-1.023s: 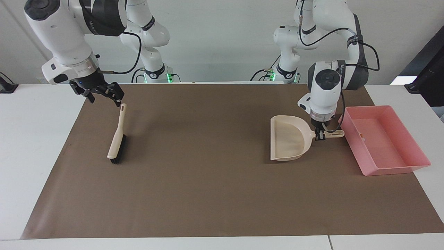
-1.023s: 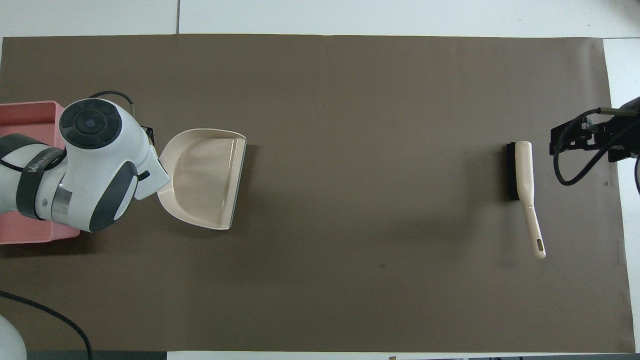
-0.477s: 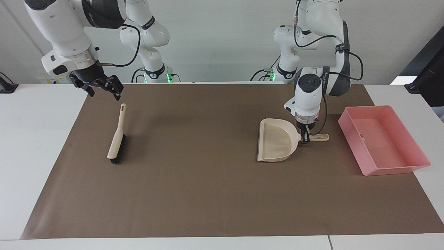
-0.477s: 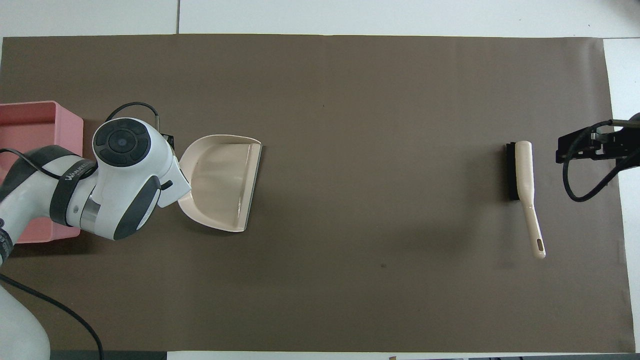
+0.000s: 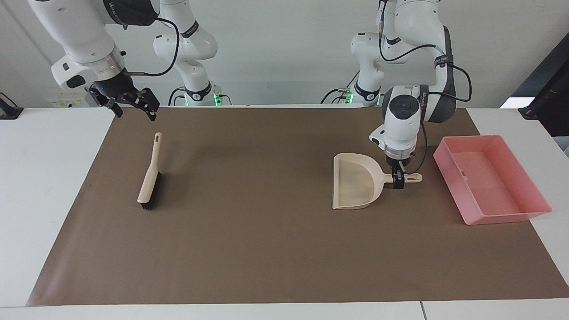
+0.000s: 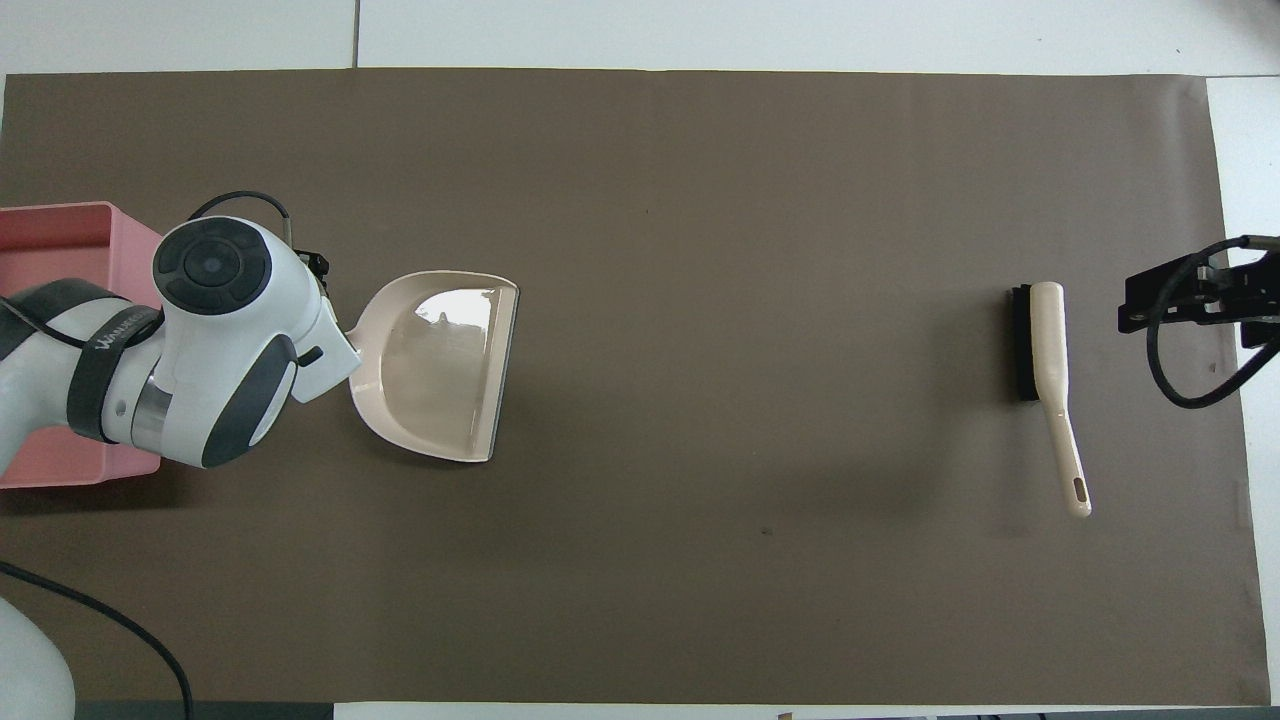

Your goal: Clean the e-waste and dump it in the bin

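The pink bin (image 5: 498, 217) stands at the left arm's end of the mat; it also shows in the overhead view (image 6: 60, 215). A tiny orange-white speck, the e-waste (image 5: 464, 173), lies on its floor. My left gripper (image 5: 398, 180) is opening at the handle of the beige dustpan (image 5: 355, 186), which rests on the mat beside the bin. In the overhead view the dustpan (image 6: 440, 365) shows and my wrist hides the left gripper. My right gripper (image 5: 131, 106) is open and empty in the air, over the mat's edge by the brush handle; it also shows in the overhead view (image 6: 1190, 300).
A beige hand brush (image 5: 149, 178) with black bristles lies on the brown mat (image 5: 249, 222) at the right arm's end; it also shows in the overhead view (image 6: 1047, 370).
My left gripper moved the dustpan away from the bin toward the mat's middle and set it flat. My right gripper rose and drew back from the brush handle.
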{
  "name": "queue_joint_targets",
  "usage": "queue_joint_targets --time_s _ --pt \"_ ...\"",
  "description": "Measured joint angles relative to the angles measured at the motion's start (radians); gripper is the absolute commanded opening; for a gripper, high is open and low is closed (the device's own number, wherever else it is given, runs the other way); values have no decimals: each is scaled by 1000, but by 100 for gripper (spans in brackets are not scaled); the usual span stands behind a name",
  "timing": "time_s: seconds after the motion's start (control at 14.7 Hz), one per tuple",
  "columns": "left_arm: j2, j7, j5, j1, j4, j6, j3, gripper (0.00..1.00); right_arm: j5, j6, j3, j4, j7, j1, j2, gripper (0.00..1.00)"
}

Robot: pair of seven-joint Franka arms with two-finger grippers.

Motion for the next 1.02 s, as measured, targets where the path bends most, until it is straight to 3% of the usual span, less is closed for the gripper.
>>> queue_joint_targets --time_s 0.34,0.75,1.02 --pt "-32 -1 -75 57 177 -216 6 99 1 0 0 5 0 1 10 100" --pt "-50 -75 -142 215 189 -228 12 99 1 29 1 6 17 6 15 100" --pt "-57 -311 -184 267 190 -274 13 99 -6 45 2 5 19 10 16 100"
